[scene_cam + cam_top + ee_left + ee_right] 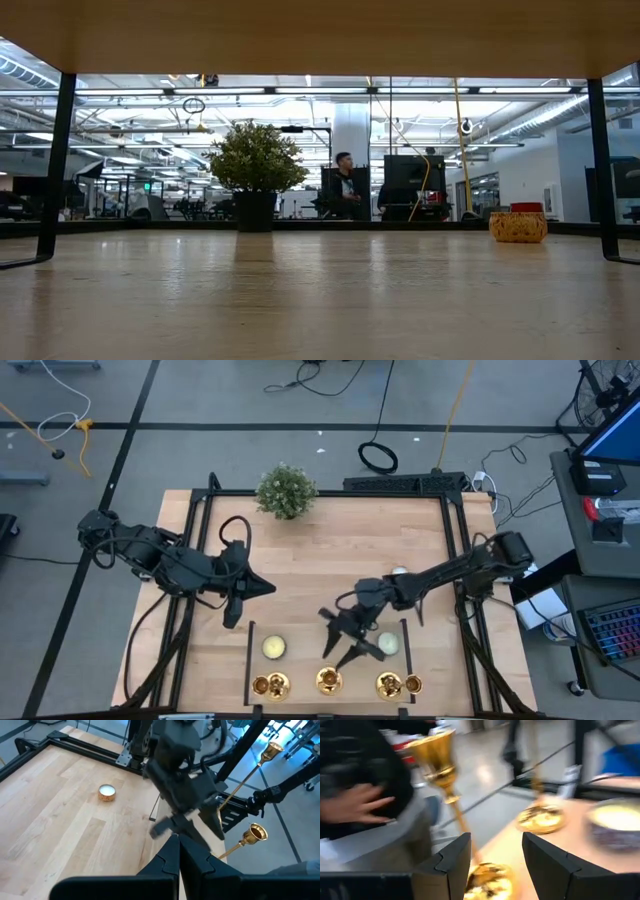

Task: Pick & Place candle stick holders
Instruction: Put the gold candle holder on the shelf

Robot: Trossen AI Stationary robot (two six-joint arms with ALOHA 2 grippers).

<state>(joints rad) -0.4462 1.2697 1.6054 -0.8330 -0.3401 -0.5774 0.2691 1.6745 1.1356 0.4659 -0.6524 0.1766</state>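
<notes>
Three gold candle stick holders point(270, 685) point(328, 680) point(388, 683) stand in a row along the table's front edge. My right gripper point(338, 656) hangs open just behind the middle one. In the right wrist view the right gripper point(495, 840) has that holder's stem point(462, 822) rising near one finger and its base point(487, 879) low between the fingers, with nothing gripped. A second holder's base point(540, 819) lies farther off. My left gripper point(262, 588) waits shut over the table's left half, and its fingers point(177, 851) point towards the right arm.
A bushy potted plant point(286, 491) stands at the back edge. Tealight candles point(274, 648) point(388, 644) sit behind the holders, and a third point(398, 572) lies by the right arm. A black frame point(250, 660) borders the holders. A person's hand point(355, 802) shows beyond the front edge.
</notes>
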